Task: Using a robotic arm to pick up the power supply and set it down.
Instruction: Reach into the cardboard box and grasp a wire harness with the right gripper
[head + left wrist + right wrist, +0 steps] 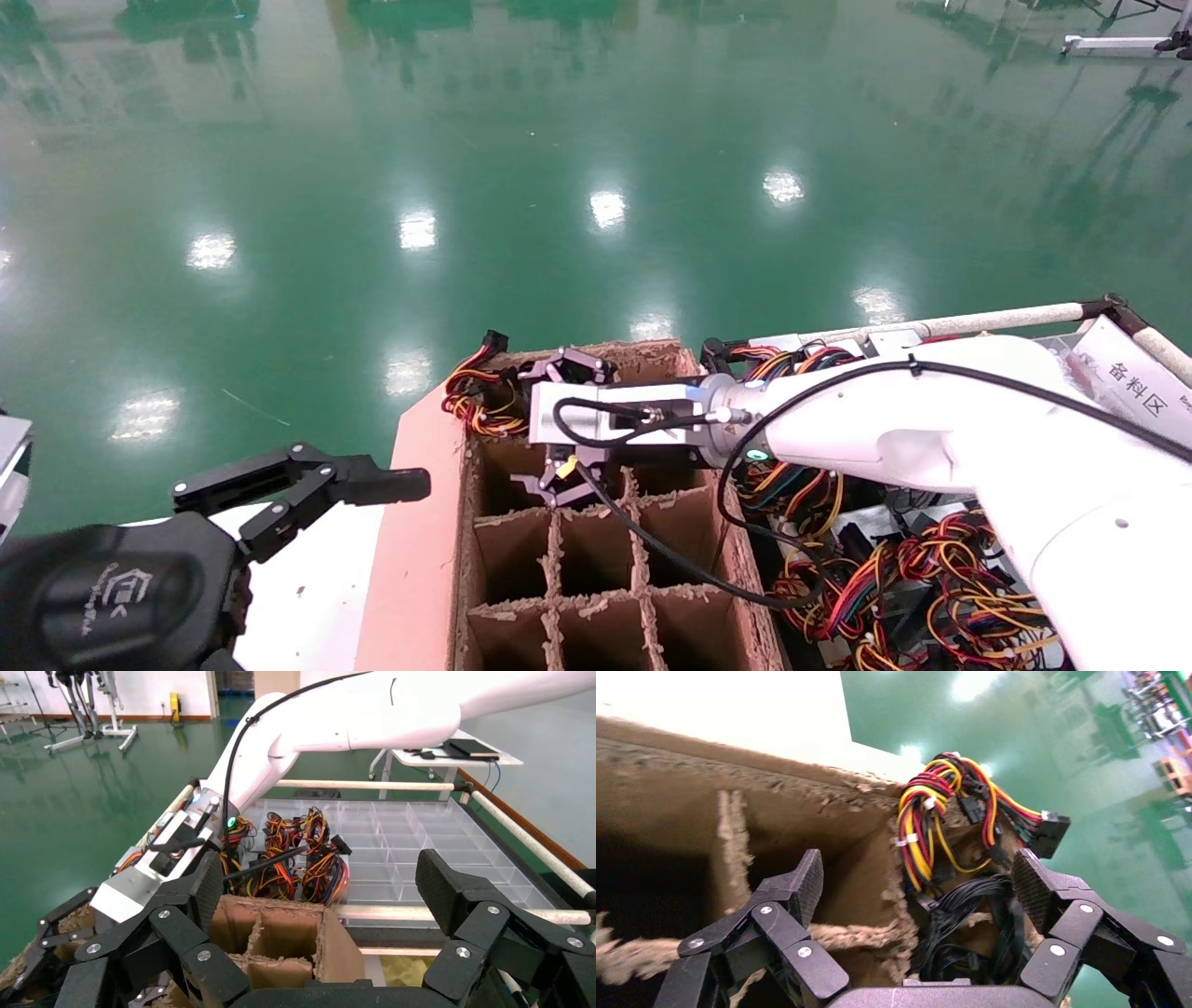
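Hovering over the cardboard divider box (596,568), the right gripper (559,424) is spreading its jaws wide, empty, above the far corner cell where the power supply's wire bundle (944,822) is spilling over the frayed rim, just ahead of the fingers; the left gripper (307,485) is waiting open nearby.

- The divided carton (596,559) sits between both arms.
- A power supply's wire bundle (477,396) hangs over its far left corner.
- The right claw (559,424) hovers over the far cells.
- More power supplies (894,568) lie piled to the carton's right.
- The left claw (307,489) waits left of the carton.
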